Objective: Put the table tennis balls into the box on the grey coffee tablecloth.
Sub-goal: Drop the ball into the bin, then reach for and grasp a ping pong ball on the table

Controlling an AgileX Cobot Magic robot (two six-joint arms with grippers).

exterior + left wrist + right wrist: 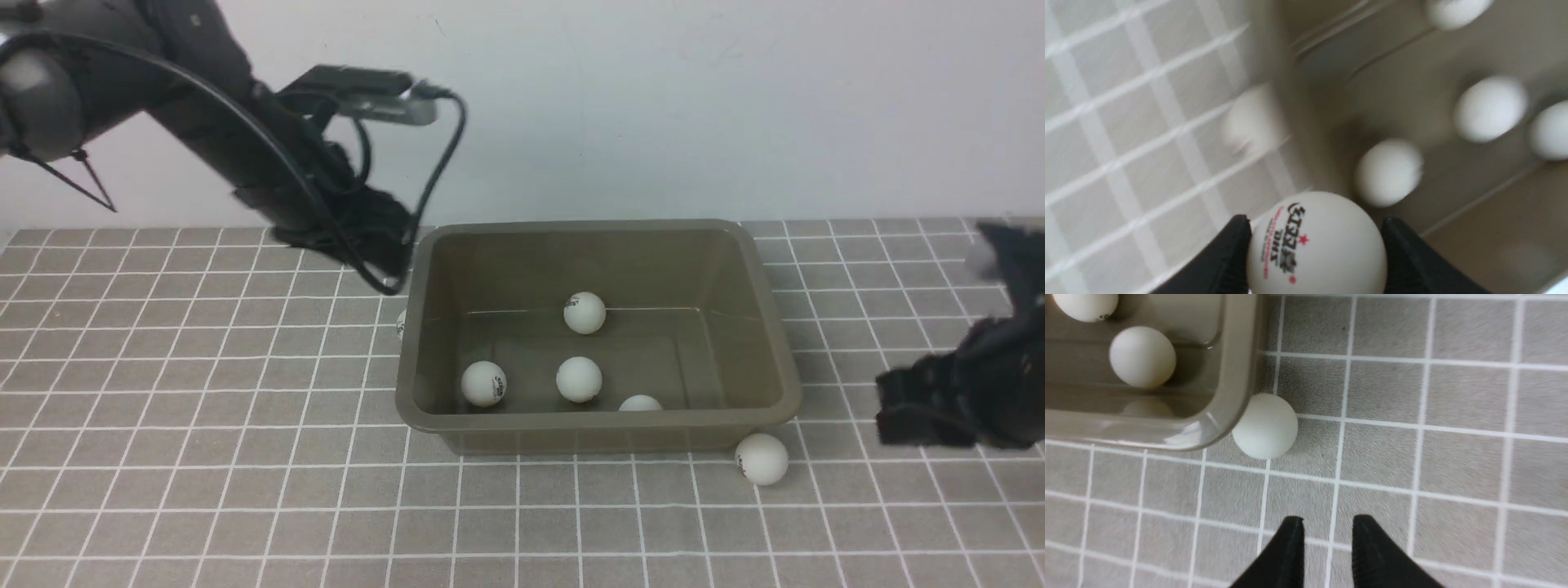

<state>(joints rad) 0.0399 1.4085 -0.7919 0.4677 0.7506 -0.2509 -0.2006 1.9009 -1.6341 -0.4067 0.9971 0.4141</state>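
The olive-grey box stands mid-table on the grey checked tablecloth. Several white table tennis balls lie inside it, one of them by the far wall. One ball lies on the cloth against the box's front right corner, and shows in the right wrist view. Another ball peeks out beside the box's left wall. My left gripper hovers at the box's far left corner, shut on a logo-printed ball. My right gripper is empty, its jaws a little apart, over the cloth short of the corner ball.
The box's corner rim overhangs the ball on the cloth. The left arm's cable loops above the box's far left corner. A pale wall closes the far side. Checked cloth runs to the front and both sides.
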